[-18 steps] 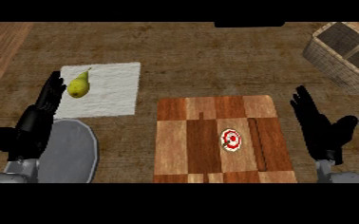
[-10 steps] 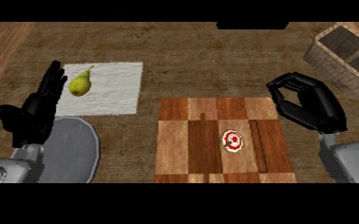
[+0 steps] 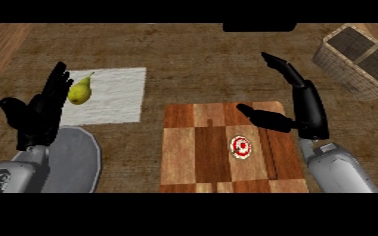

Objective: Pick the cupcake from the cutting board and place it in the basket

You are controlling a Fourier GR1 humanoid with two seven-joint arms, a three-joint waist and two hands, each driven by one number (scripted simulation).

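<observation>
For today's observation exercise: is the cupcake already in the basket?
No, the cupcake sits on the cutting board, apart from the basket.

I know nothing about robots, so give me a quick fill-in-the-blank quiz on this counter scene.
The cupcake sits on the wooden ____.
The fruit on the white cloth is a ____.
The basket stands at the view's upper ____ corner.
The open right hand holds ____.
Missing words: cutting board; pear; right; nothing.

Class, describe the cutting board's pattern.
The cutting board is checkered in light and dark brown wood; head view.
</observation>
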